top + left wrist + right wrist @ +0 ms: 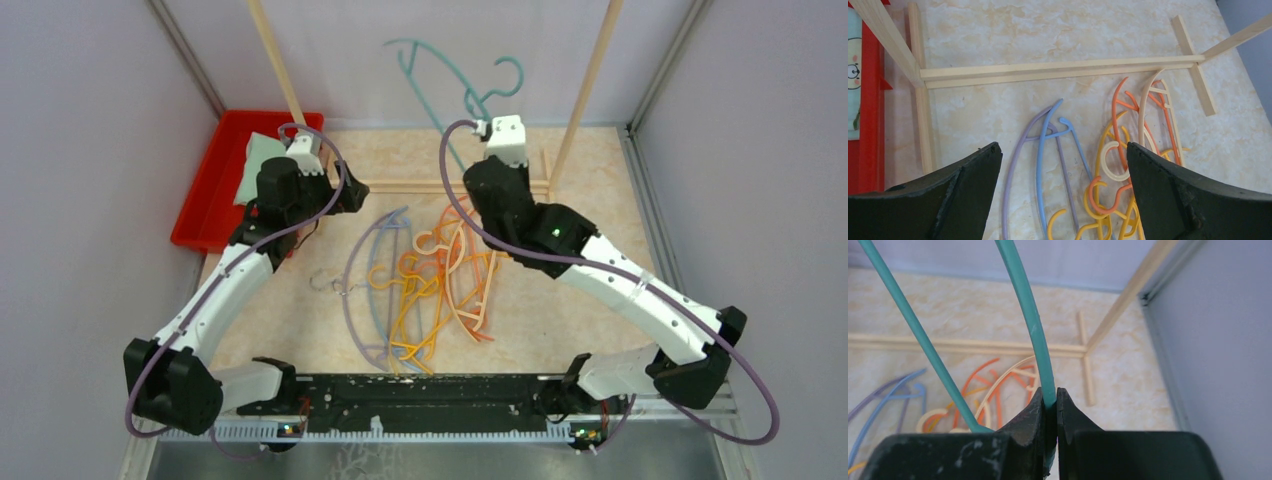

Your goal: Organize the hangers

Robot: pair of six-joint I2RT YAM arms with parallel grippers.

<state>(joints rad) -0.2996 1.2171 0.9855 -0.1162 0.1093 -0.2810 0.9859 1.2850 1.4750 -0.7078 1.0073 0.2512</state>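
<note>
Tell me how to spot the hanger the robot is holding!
Look between the two wooden posts at the back. The right gripper pinches a teal hanger up in the air. The other hangers are different colours and lie flat on the table.

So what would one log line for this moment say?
right gripper: shut on teal hanger, held up | left gripper: open, empty, over loose hangers piled on table

Jaws spread wide, hangers point(1038, 165) heaped, wooden rack point(1058, 69) beyond
</note>
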